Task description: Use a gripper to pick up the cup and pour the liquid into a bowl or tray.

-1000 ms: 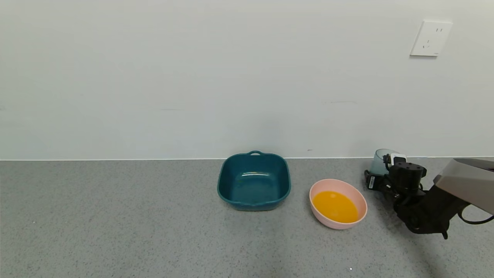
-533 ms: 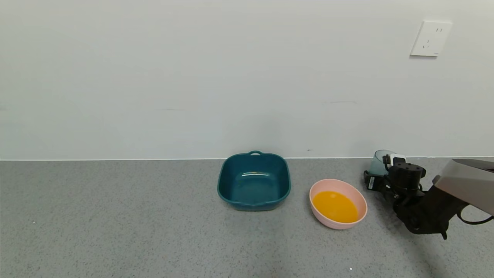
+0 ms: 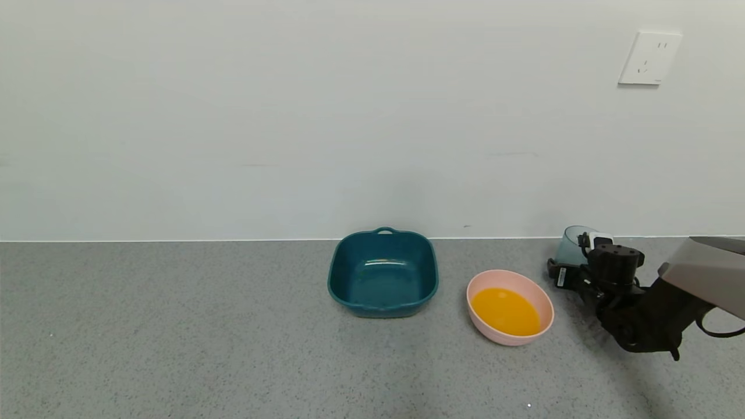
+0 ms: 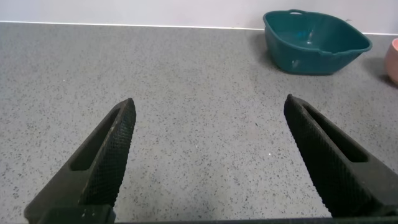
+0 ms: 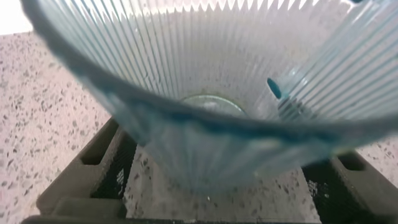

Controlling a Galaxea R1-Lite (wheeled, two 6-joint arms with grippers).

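Note:
The pale blue-green ribbed cup (image 3: 569, 244) stands empty at the far right of the counter, close to the wall. My right gripper (image 3: 576, 257) is at the cup, open, with one finger on each side of its lower wall. In the right wrist view the cup (image 5: 211, 74) fills the picture, and the gripper (image 5: 217, 183) shows with its fingers (image 5: 84, 168) apart from the cup wall. The orange liquid (image 3: 505, 311) lies in the pink bowl (image 3: 474, 286), left of the cup. My left gripper (image 4: 208, 109) is open and empty over bare counter, out of the head view.
A dark teal square tray (image 3: 382, 273) stands left of the bowl and also shows in the left wrist view (image 4: 314, 40). The pink bowl's edge (image 4: 393, 59) shows there too. The wall runs right behind the cup. A white socket (image 3: 649, 58) is on the wall.
My right arm has shifted slightly to the right. The cup, bowl and tray have not moved.

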